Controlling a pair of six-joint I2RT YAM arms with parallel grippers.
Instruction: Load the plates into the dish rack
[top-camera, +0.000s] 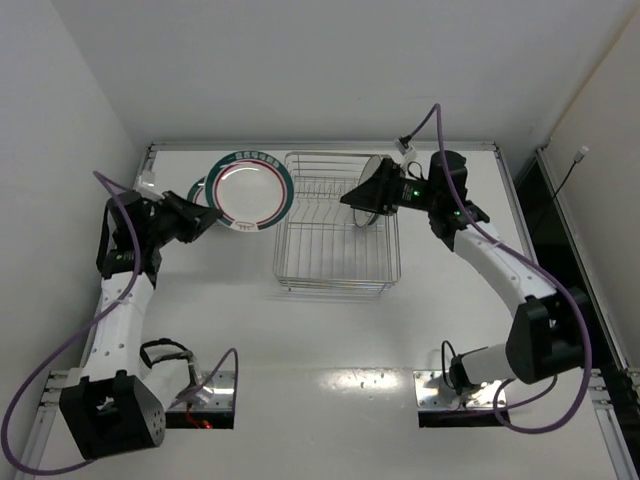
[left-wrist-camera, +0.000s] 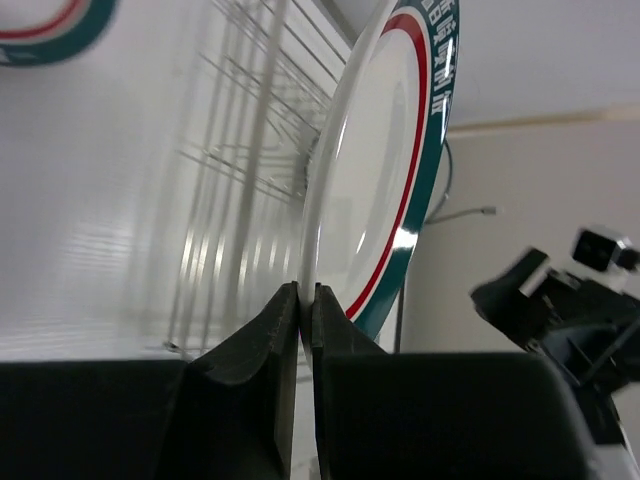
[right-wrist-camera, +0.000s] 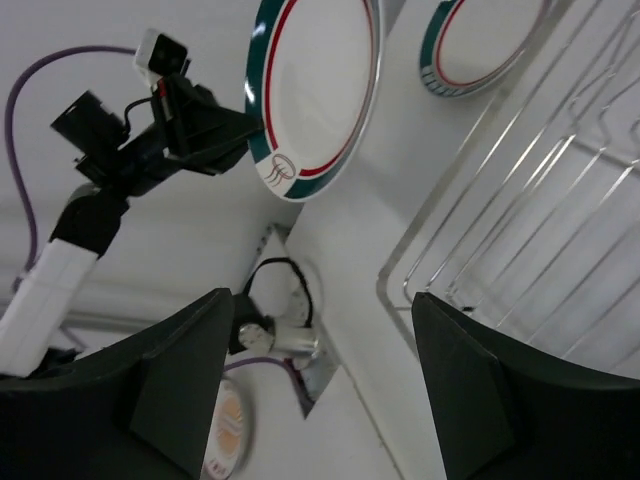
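Observation:
My left gripper (top-camera: 213, 218) is shut on the rim of a white plate with a teal rim and thin red ring (top-camera: 252, 190), holding it lifted and tilted left of the dish rack (top-camera: 338, 262). The left wrist view shows the fingers (left-wrist-camera: 305, 292) pinching that plate (left-wrist-camera: 372, 190) edge-on. A second teal-rimmed plate (top-camera: 197, 189) lies on the table beneath it. My right gripper (top-camera: 353, 197) is open over the rack, next to a pale plate (top-camera: 377, 185) standing tilted in it. That plate is out of the right wrist view (right-wrist-camera: 226, 440). Both teal-rimmed plates are in view.
The silver wire rack fills the middle rear of the white table (top-camera: 330, 340). White walls close in the rear and left side. The right wrist view shows the rack's corner (right-wrist-camera: 480, 250), the left arm (right-wrist-camera: 130, 140), and both teal-rimmed plates (right-wrist-camera: 315, 90) (right-wrist-camera: 480, 40).

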